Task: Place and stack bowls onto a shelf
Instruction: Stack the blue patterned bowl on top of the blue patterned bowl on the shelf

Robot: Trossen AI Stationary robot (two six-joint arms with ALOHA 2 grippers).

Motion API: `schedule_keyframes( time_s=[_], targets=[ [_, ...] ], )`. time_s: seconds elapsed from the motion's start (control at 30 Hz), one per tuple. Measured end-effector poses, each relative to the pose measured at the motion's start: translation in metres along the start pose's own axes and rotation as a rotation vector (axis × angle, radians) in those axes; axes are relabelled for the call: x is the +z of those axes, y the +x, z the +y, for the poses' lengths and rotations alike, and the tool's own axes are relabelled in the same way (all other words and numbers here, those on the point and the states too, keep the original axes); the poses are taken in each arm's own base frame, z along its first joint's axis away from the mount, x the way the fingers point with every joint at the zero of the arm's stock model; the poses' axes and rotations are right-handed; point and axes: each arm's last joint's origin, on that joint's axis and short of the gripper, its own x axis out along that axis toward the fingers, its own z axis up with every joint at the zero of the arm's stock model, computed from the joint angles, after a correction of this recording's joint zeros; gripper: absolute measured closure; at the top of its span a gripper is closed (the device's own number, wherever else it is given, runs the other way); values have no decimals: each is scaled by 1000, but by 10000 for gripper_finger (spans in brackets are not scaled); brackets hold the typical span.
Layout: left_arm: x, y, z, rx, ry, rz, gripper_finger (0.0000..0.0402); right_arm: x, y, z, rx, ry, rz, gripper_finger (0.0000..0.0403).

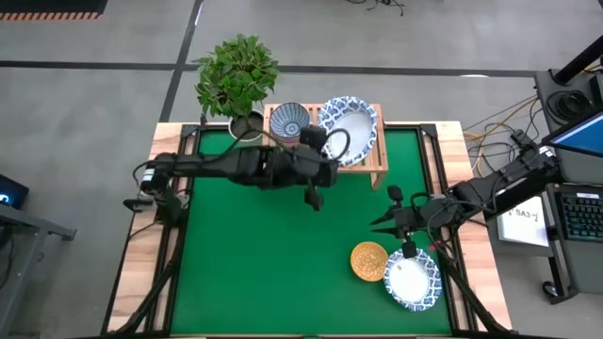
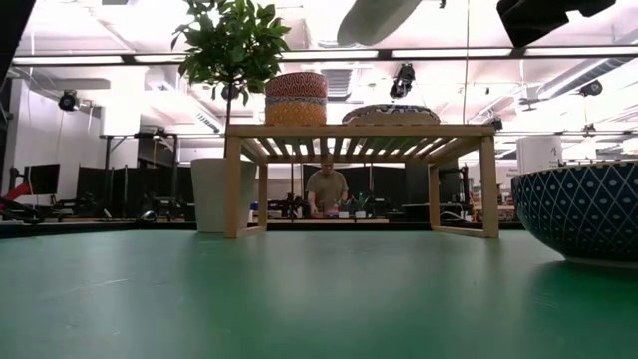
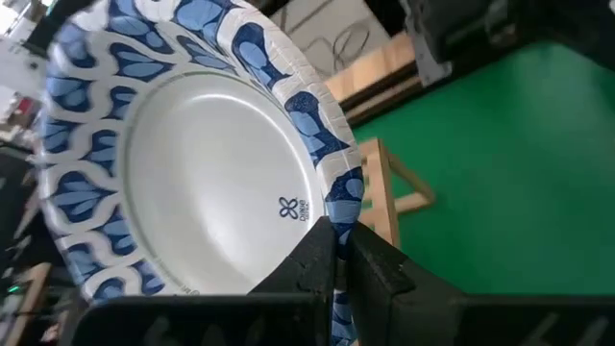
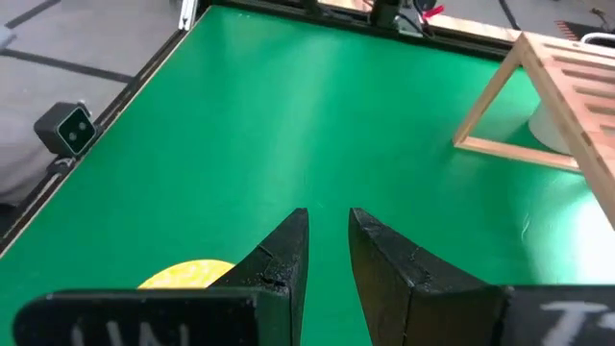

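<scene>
The light-wood shelf (image 1: 377,165) stands at the table's far edge. On its left half sits a stack of small bowls (image 2: 296,98) with the grey-blue striped one (image 1: 289,120) on top. My left gripper (image 1: 332,141) is shut on a large white bowl with a blue rim (image 1: 350,127), tilted over the shelf's right half. A blue-patterned bowl (image 2: 391,113) shows on the shelf top in the low view. A yellow-orange bowl (image 1: 368,261) and another white-and-blue bowl (image 1: 412,280) rest on the green mat. My right gripper (image 1: 386,212) hovers above the mat, nearly shut, holding nothing. My left gripper pinches the large bowl's blue rim (image 3: 341,207), one finger (image 3: 307,264) on the white inside and the other (image 3: 384,269) on the outside. It comes from the table's left, over the shelf's near edge. The bowl is tilted in the hold; whether it touches the shelf I cannot tell.
A potted green plant (image 1: 236,75) stands beside the shelf's left end. The mat's middle and left (image 1: 254,254) are bare. A person (image 2: 326,189) shows in the room beyond the shelf. Desks and cables lie right of the table.
</scene>
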Motion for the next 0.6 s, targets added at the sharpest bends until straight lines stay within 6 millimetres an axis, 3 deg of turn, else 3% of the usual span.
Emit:
schedule_keyframes(
  time_s=[0.23,0.6],
  targets=[
    [-9,16,24,62,-54,-45,401,1,-3,-1,2,3,-13,335],
    [-26,40,42,54,-104,-76,401,1,-4,1,12,-5,-15,335]
  ],
)
